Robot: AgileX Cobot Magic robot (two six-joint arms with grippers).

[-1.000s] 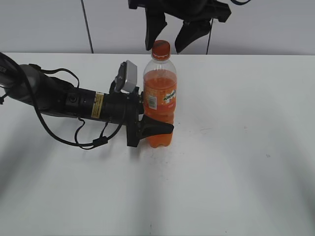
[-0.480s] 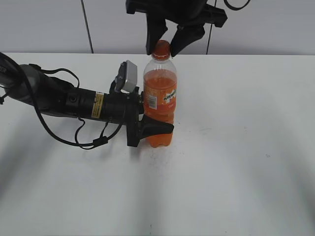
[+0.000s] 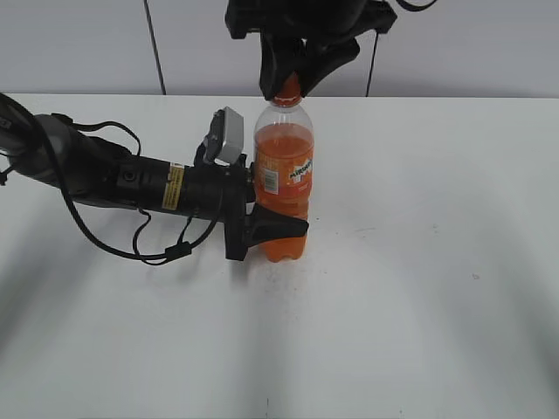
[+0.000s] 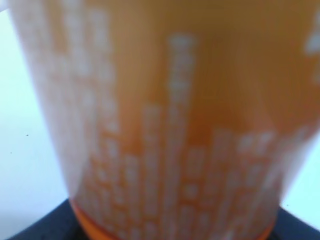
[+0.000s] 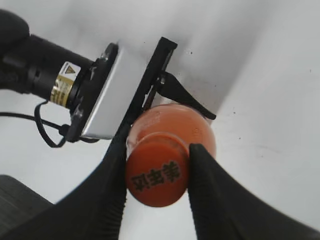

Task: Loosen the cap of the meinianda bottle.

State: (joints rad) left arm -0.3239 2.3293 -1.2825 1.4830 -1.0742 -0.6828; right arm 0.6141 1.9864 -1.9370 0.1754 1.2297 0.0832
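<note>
While the white table (image 3: 419, 332) is bare over its whole near half and to the right, the meinianda bottle (image 3: 284, 175) stands upright a little left of the middle, well away from every edge of the table. Behind it, at the far edge, a pale wall (image 3: 489, 44) rises.

From the left, the left arm lies low over the table, and the left gripper (image 3: 266, 229) is clamped around the lower body of the bottle; one black finger (image 3: 279, 228) crosses the near side of the bottle. The left wrist view is filled by the blurred orange label (image 4: 175, 140), very close to the camera.

From above, the right gripper (image 3: 291, 80) reaches down over the bottle's top. In the right wrist view its two black fingers (image 5: 210, 185) stand on the left and right sides of the orange cap (image 5: 157, 175) and touch its ribbed sides, so the gripper is closed on the cap. Dark characters are printed on the cap's top. In the exterior view the fingers hide most of the cap, and only its lower part shows between them.
</note>
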